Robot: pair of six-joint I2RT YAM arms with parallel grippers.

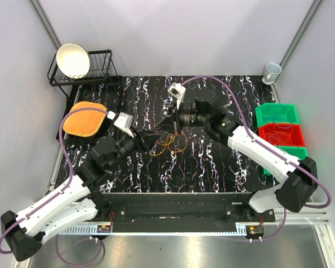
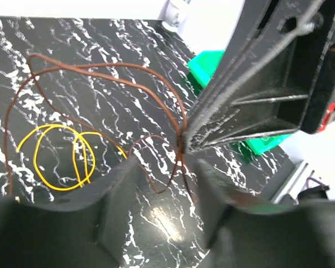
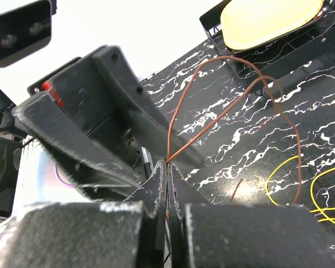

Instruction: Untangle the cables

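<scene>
A thin orange-brown cable (image 2: pixel 109 68) hangs in big loose loops above the black marbled table and a coil of yellow cable (image 2: pixel 61 158). In the top view both look like one small heap (image 1: pixel 171 143) at the table's middle. My right gripper (image 3: pixel 167 162) is shut on the orange-brown cable (image 3: pixel 223 109), pinching a strand at its fingertips, and the strand rises from the tips. It sits over the table's middle. My left gripper (image 2: pixel 164 167) is open and empty, close in front of the right gripper's fingers (image 2: pixel 240 111), with the pinched strand hanging between its jaws. It also shows in the top view (image 1: pixel 151 139).
Green bins (image 1: pixel 276 113) and a red bin (image 1: pixel 282 134) holding pale wire loops stand at the right edge. An orange mat (image 1: pixel 85 118) lies at the left. A wire dish rack (image 1: pixel 95 75) with a white bowl (image 1: pixel 73 60) stands at the back left, and a cup (image 1: pixel 272 71) at the back right.
</scene>
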